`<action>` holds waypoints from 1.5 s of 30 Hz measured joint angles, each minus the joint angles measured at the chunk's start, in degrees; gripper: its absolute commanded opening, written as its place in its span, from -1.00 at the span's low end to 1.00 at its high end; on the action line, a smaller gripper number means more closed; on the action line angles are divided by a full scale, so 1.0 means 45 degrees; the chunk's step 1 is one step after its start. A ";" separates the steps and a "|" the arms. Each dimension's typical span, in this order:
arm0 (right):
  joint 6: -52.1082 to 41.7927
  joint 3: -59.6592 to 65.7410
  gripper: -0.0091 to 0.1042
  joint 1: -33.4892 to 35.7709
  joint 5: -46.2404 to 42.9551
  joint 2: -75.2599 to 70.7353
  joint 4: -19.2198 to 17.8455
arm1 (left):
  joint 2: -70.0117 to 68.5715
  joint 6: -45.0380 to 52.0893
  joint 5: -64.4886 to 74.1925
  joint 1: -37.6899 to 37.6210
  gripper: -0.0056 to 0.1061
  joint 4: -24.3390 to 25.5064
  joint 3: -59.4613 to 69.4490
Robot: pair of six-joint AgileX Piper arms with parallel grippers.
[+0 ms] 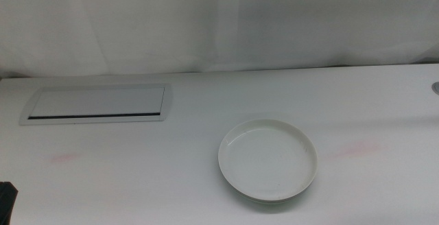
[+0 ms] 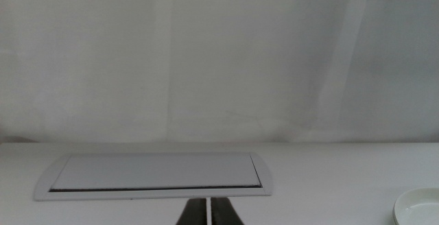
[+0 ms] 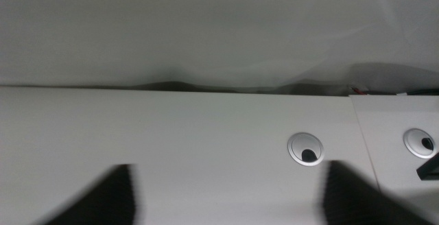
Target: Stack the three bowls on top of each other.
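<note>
Middle view: white table (image 1: 171, 170), stacked bowls (image 1: 267, 159), curtain (image 1: 219, 19) behind.

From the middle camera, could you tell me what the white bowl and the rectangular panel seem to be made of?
White bowl: probably glazed ceramic or melamine, given its smooth, softly glossy rim; another rim shows beneath.
Rectangular panel: likely matte painted metal or plastic, flat, with a dark slot.

You are looking at an office-style desk (image 1: 137, 177) showing a cable flap (image 1: 96, 104), round grommets (image 3: 305, 148), and a white curtain (image 1: 219, 19).
</note>
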 measured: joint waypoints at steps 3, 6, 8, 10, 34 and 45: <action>-0.0154 0.0614 -0.88 -0.0006 -0.0144 -0.0622 0.0140 | 0.0000 0.0000 0.0000 0.0000 -0.95 0.0000 0.0000; 0.0000 0.1771 -0.88 -0.0029 -0.0735 -0.1586 0.0161 | 0.0000 0.0000 0.0000 0.0000 -0.95 0.0000 0.0000; 0.0000 0.2611 -0.88 -0.0060 -0.1173 -0.2411 0.0161 | 0.0000 0.0000 0.0000 0.0000 -0.95 0.0000 0.0000; 0.0000 0.3500 -0.88 -0.0060 -0.1592 -0.3523 0.0161 | 0.0000 0.0000 0.0000 0.0000 -0.95 0.0000 0.0000; 0.0708 1.4956 -0.88 -0.0060 -0.6570 -1.6256 -0.0294 | 0.0000 0.0000 0.0000 0.0000 -0.95 0.0000 0.0000; 0.0708 1.6186 -0.88 -0.0060 -0.8359 -1.6256 0.0605 | 0.0000 0.0000 0.0000 0.0000 -0.95 0.0000 0.0000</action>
